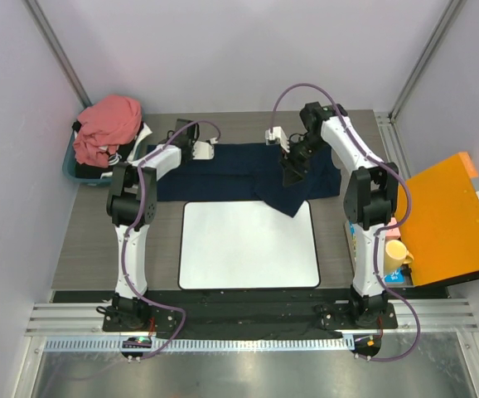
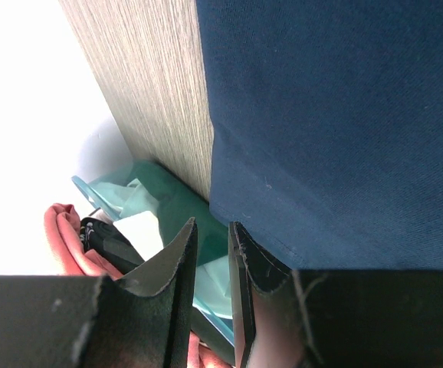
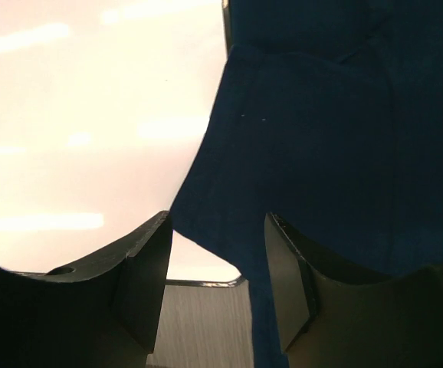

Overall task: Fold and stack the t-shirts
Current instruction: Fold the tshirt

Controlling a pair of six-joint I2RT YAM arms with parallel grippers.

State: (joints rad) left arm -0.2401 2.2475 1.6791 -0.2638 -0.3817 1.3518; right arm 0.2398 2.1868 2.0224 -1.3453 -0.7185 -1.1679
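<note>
**Navy shirt partly folded, both arms working its edges**

The navy t-shirt (image 1: 223, 166) is lying flat across the far part of the table (image 1: 99, 240), at 12 o'clock from the white mat (image 1: 248, 249). One loose corner is spilling over the mat's far right edge. It looks laid this way so that the seams and corners can be reached for another fold. The mat is probably serving as the folding surface.

The left end effector (image 2: 212, 230) is hovering at the shirt's left edge, toward 10 o'clock. Its fingers are standing nearly together with only a slim gap. Through that gap teal plastic is showing rather than cloth, so it appears to be holding nothing. One finger is sitting right at the hem, which suggests it is lining up to pinch that edge.

The right end effector (image 3: 218, 222) is hanging over the draped corner with its jaws partway open and empty. The dark cloth is lying below them on the mat. My reading is that this corner is the intended grasp point, since it is the part already on the mat and easiest to lift.

The salmon-pink t-shirt (image 1: 107, 124) is sitting bunched in the teal bin (image 2: 168, 203) at 10 o'clock, well apart from the mat, evidently waiting its turn. An orange panel (image 1: 447, 224) is resting at 3 o'clock. Some folding is showing already, but the task seems to be at an early stage.
</note>
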